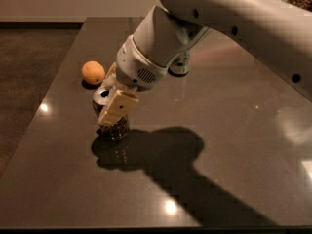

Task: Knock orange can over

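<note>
End effector (116,112) against the orange can (110,116), orange fruit (93,72) near behind, open tabletop (234,126) rightward.

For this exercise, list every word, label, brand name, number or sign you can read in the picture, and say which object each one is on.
No text can be read.
Orange can: its side is dark and mostly hidden behind the hand, which is against the can's front; any lettering is illegible.
Pale can behind the arm: print too blurred to read.
Orange fruit and table: no markings.
</note>
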Controlling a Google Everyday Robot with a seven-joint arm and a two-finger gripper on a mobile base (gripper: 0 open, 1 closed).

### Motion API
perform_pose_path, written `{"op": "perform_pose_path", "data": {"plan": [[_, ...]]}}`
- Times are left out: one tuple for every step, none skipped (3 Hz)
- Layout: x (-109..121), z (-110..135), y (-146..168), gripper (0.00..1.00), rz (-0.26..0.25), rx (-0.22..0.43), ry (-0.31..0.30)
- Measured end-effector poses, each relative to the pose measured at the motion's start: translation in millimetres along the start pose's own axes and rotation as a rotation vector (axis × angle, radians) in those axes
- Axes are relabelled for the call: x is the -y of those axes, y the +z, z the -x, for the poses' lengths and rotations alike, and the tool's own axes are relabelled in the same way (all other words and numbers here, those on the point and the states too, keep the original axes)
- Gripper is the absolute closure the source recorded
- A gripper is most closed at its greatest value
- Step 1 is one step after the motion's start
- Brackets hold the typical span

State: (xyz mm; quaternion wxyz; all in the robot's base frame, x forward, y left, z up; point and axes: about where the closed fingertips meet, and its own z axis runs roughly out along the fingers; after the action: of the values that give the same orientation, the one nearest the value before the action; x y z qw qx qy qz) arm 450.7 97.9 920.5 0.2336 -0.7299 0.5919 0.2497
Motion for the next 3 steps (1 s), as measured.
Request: {"op": "perform_pose_path", "data": {"plan": [[11, -18, -35, 0.98, -0.022, -0.07, 0.057], [14, -43, -61, 1.0, -0.022, -0.166, 0.101], [5, -67, -85, 1.0, -0.03, -0.277, 0.116]]}}
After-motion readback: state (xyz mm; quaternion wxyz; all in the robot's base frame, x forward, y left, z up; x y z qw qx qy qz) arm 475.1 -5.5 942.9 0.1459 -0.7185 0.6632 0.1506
